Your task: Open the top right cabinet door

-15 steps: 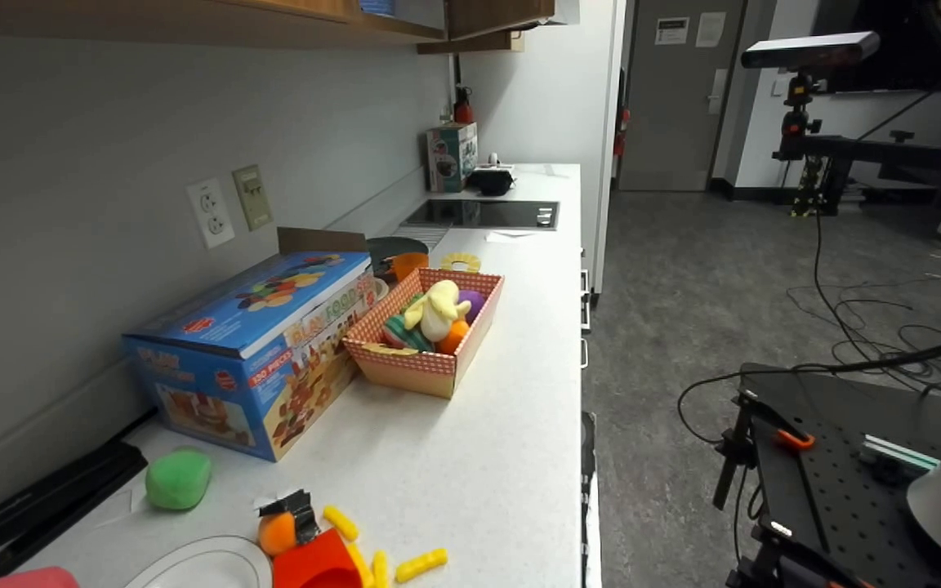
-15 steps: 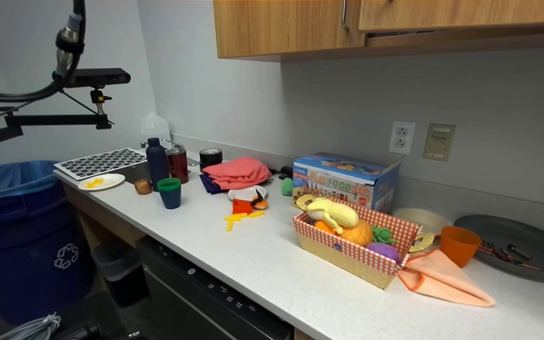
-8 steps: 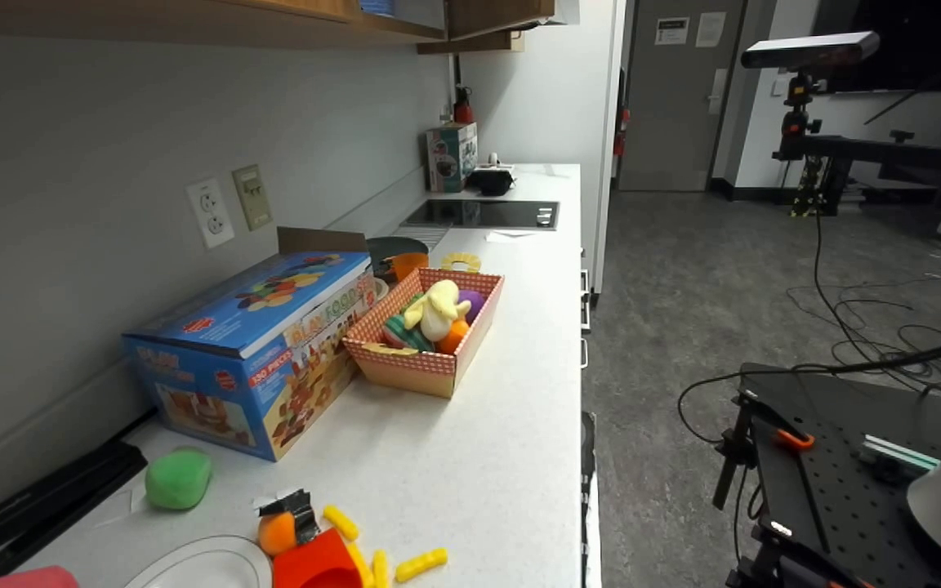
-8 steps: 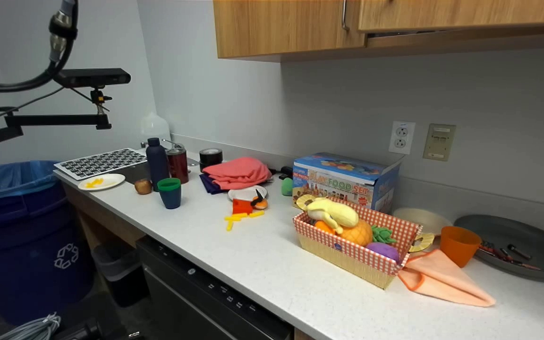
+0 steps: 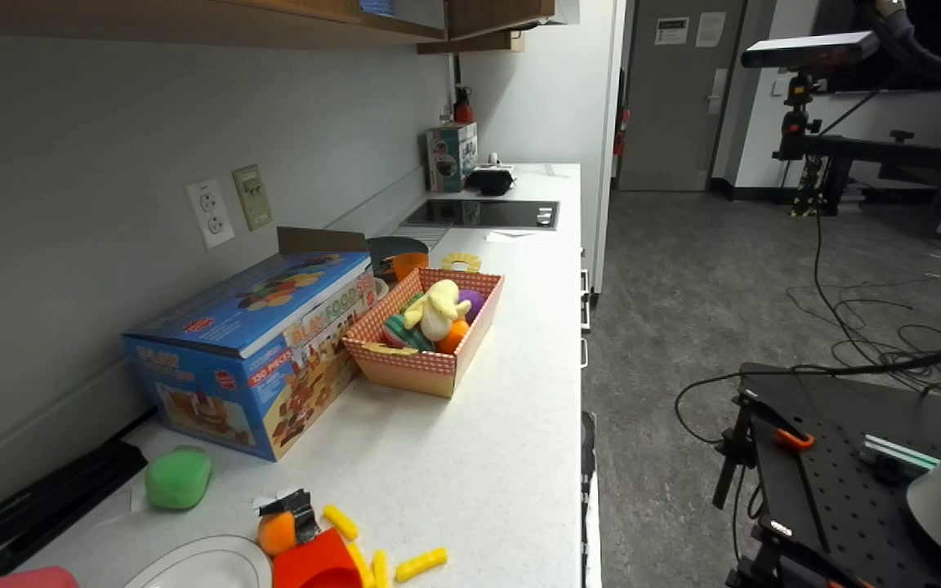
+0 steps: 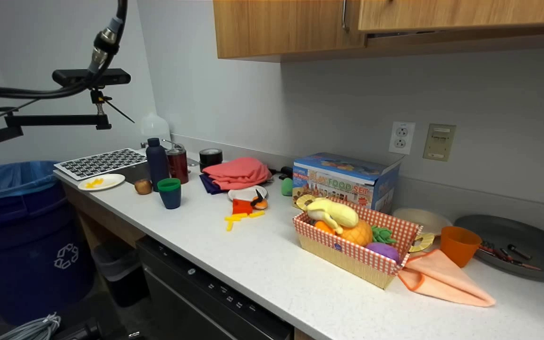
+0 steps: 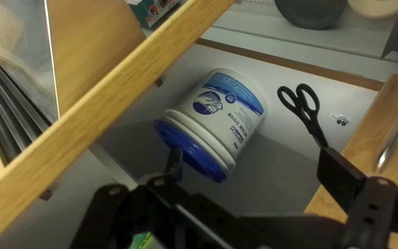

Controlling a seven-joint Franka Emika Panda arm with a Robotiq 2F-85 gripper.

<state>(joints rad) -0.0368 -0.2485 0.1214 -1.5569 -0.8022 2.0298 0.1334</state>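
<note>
Above the worktop (image 6: 253, 255), the top right cabinet door (image 7: 105, 102) is already swung partly out. In the wrist view its long, thin edge is slanted to the left of the tool (image 7: 250, 155), which is spread wide, with nothing held. Whether the edge is touched cannot be told. For wider opening, a push against its inner side, leftward in that view, is probably needed.

White tabletop (image 5: 511, 408) along the wall (image 5: 70, 204). Blue play-food box (image 5: 254, 339); just beside it, a checked basket (image 5: 403, 373) of toy fruit (image 5: 438, 314). Nearer me: green lump (image 5: 179, 478), plate (image 5: 201, 569), red carton (image 5: 319, 563), yellow sticks (image 5: 421, 564). Black cooktop (image 5: 483, 213) farther off.
</note>
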